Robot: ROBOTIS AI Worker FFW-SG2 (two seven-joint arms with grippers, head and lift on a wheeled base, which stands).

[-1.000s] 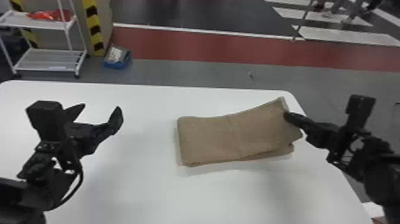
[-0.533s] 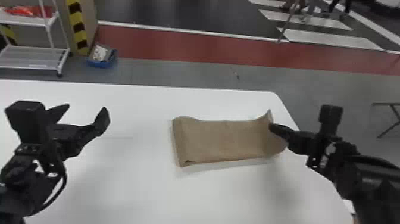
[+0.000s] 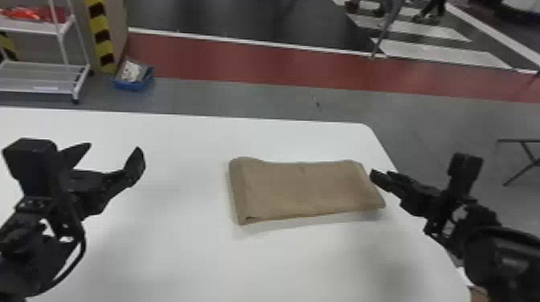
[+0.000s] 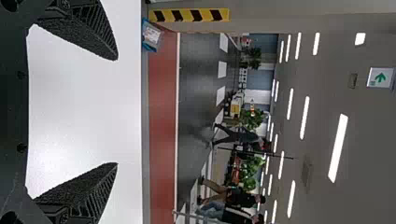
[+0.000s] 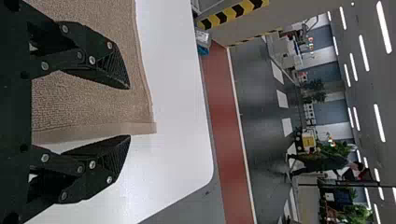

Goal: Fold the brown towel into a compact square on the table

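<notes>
Left arm (image 3: 32,245): it came in at the near left corner and hung over the desk (image 3: 172,261), well apart from the cloth and taking no part in the fold.
Left pincer (image 3: 114,147): I had it spread wide, with nothing in its grip.
Brown towel (image 3: 305,188): it lay on the desk between my two pincers, nearer the right one, as a layered oblong with its long sides running left to right.
Fold done: at least one, I judged, from the rounded left end and the layers at its near corner.
Fold left: the oblong was still to be halved end over end to make the compact square, then perhaps patted flat.
Right pincer (image 5: 129,112): its fingers stood apart, pinching nothing, one over the towel and the other past its hemmed right end.
Right arm (image 3: 494,245): it reached in low from the right, over the desk's side edge, pointing inward at that end.
</notes>
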